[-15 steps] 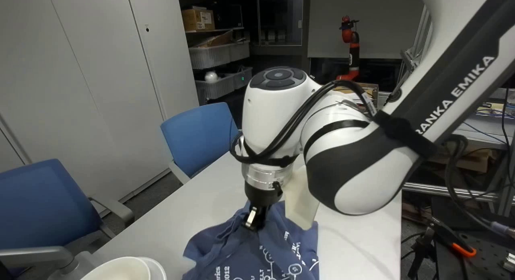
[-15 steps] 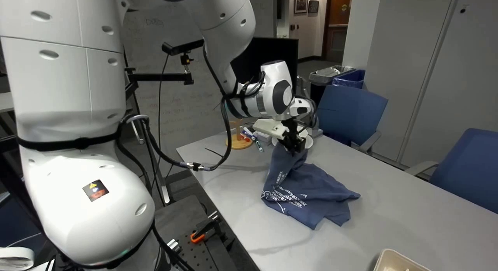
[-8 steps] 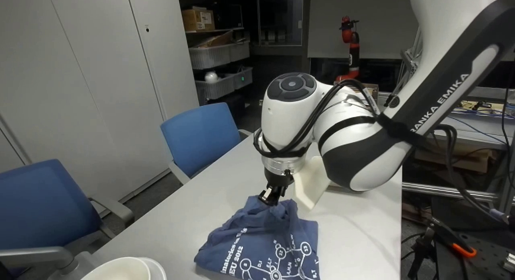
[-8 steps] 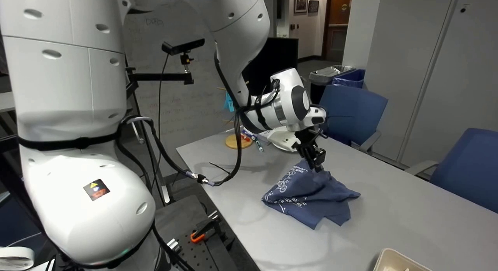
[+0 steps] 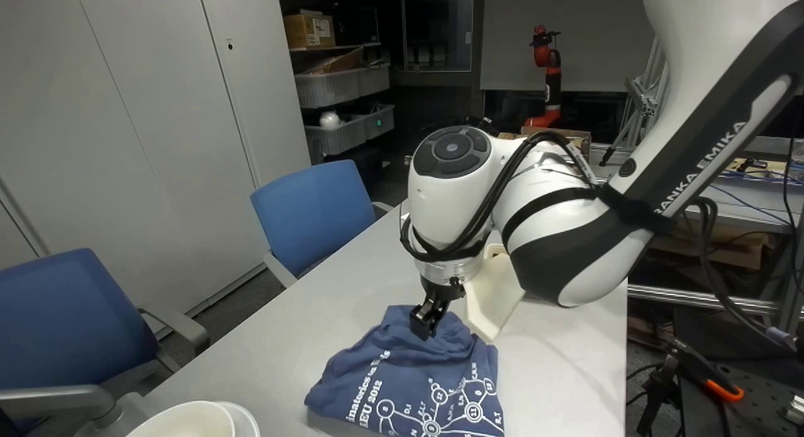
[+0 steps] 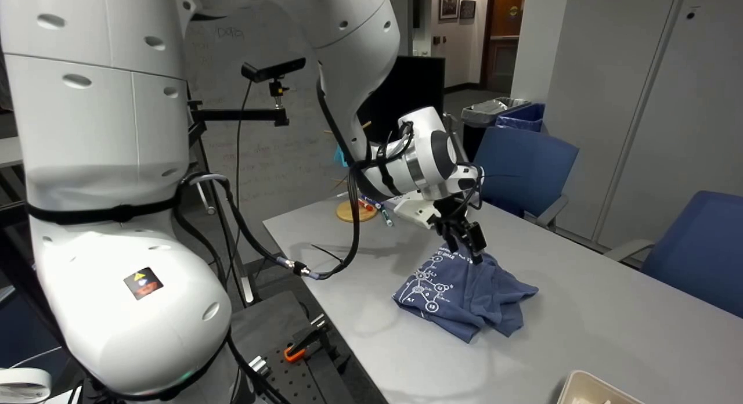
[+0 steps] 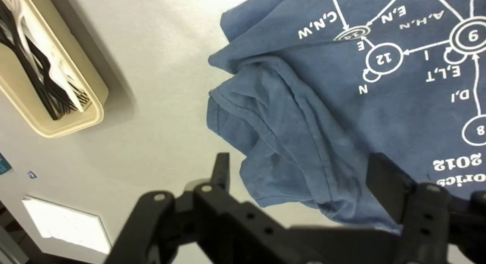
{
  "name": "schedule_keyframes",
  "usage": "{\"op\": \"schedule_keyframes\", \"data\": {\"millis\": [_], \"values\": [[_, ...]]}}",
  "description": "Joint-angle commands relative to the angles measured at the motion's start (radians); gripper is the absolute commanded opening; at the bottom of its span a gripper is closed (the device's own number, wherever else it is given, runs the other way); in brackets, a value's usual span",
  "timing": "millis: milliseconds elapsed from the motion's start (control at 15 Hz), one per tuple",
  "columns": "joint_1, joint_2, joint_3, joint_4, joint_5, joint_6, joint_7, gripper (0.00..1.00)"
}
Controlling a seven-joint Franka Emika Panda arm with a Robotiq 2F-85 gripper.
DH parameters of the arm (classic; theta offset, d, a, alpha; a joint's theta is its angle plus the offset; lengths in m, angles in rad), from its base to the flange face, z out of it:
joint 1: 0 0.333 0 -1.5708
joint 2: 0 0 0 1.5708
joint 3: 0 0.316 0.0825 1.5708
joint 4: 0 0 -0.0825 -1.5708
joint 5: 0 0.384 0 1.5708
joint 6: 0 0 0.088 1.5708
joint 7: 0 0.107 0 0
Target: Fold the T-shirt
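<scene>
The T-shirt (image 6: 470,294) lies on the tabletop (image 6: 592,311) with its white print facing up. In the wrist view one side of it is crumpled into soft ridges, so I judge the fold is not neat yet. The tool (image 7: 302,173) is close by this crumpled part, with jaws wide apart and no cloth pinched between them; whether it touches the shirt, I cannot tell.

The shirt should be light and very limp: it will follow a pull, but will not keep its shape alone. I do not expect it to be fragile or slippery. A good place to take hold is, I think, the free corner (image 7: 224,61) on the side of the cutlery tray (image 7: 97,91), or the stitched edge (image 7: 224,120) near it. Pinching in the middle would probably make new wrinkles.
</scene>
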Motion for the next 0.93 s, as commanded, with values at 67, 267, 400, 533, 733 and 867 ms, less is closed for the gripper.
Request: {"op": "schedule_keyframes", "data": {"millis": [67,267,400,533,733,867], "values": [[-0.033,-0.035,0.066,-0.034,-0.021,-0.054,-0.017,1.0],[-0.067,-0.074,0.133,-0.075,0.045,-0.081,-0.141,1.0],[-0.09,-0.118,0.178,-0.11,0.11,-0.1,-0.259,1.0],[-0.095,-0.178,0.201,-0.151,0.194,-0.132,-0.407,1.0],[-0.116,-0.289,0.243,-0.201,0.283,-0.208,-0.594,1.0],[-0.124,-0.371,0.263,-0.23,0.311,-0.259,-0.67,1.0]]}}
